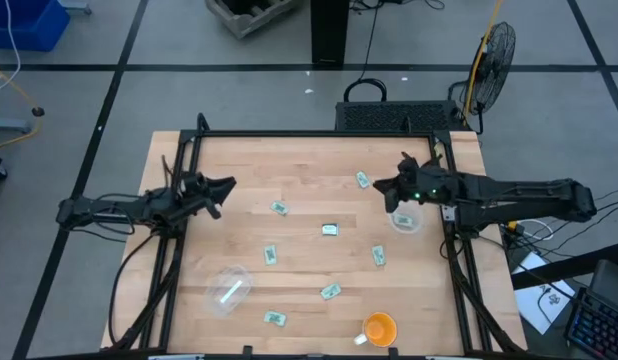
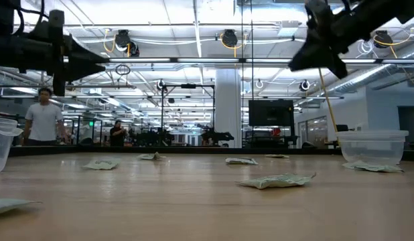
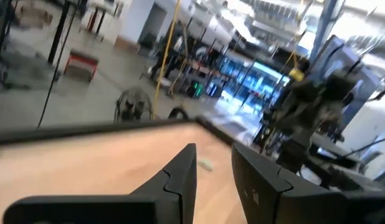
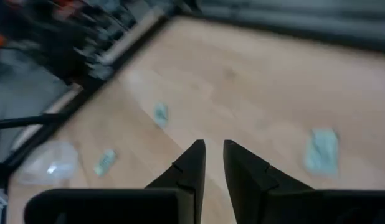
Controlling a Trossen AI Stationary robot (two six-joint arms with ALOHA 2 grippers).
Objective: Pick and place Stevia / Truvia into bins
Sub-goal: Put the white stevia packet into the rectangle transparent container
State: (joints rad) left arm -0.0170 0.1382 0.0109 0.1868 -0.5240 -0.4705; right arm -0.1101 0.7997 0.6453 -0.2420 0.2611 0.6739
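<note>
Pale wood surface [image 1: 309, 165] with a black frame, standing on a grey floor [image 1: 109, 40] crossed by dark lines. Beyond the far edge: a standing fan [image 1: 494, 52], a black post [image 1: 329, 30], a blue bin [image 1: 24, 22] at the corner. From table height, a large open hall: white ceiling with strip lights [image 2: 193, 27], a white column [image 2: 227, 107], a dark monitor [image 2: 270, 112]. Two people [image 2: 43, 119] stand far back.
</note>
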